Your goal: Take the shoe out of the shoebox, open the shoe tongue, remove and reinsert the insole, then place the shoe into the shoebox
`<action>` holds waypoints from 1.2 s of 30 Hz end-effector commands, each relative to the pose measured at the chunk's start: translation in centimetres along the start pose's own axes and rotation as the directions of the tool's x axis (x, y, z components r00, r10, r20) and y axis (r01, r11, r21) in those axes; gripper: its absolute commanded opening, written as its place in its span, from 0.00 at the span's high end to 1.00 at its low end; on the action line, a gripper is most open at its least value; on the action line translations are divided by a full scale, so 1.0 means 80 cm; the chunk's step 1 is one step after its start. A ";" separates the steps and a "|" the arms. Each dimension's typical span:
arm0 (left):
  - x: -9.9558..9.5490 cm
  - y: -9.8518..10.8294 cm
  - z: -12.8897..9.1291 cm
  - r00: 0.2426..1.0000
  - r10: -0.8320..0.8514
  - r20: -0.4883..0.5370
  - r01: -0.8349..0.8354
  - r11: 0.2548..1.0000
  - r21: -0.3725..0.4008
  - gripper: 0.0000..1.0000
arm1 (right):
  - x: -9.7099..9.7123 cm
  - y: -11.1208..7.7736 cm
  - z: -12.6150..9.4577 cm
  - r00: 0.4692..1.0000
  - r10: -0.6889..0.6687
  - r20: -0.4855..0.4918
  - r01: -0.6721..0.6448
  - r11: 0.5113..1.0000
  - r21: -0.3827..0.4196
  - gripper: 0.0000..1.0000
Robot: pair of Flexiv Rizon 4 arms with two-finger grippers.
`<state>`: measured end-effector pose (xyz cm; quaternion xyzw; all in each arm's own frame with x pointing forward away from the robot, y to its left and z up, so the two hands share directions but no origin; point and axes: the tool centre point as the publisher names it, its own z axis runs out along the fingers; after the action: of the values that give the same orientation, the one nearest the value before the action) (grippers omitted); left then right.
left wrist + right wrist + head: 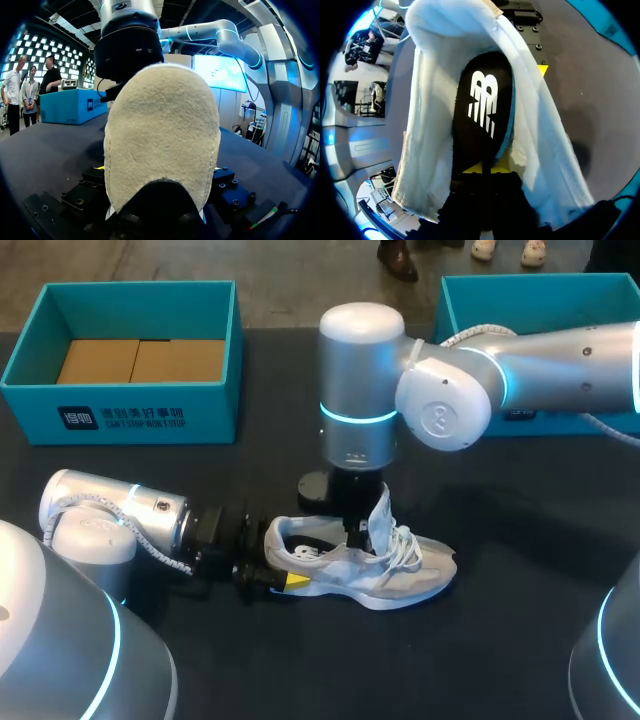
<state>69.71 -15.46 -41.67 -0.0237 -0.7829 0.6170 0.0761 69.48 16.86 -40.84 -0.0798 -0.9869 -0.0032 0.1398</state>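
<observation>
White sneaker (370,575) standing upright on the table (520,640), near the middle.
Left gripper (275,565) clamps its heel from 2 sides; right gripper (362,530) descends into the opening over the black insole (482,110), grip indiscernible.

Black table (520,640) bears shoe (400,575), shoebox (130,415), second box (530,280).

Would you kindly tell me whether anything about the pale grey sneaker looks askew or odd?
The pale grey sneaker stands upright, but its tongue sticks straight up and the black insole seems lifted, its blue edge showing. No damage visible.
</observation>
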 end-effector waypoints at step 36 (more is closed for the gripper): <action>0.001 0.003 0.000 1.000 0.000 0.003 0.000 1.000 -0.001 1.00 | -0.004 -0.039 -0.036 0.978 -0.127 0.168 0.191 0.874 -0.447 1.00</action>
<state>69.72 -15.51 -41.63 -0.0236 -0.7827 0.6172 0.0761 70.19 14.86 -37.56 -0.0262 -0.9841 -0.1668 0.0543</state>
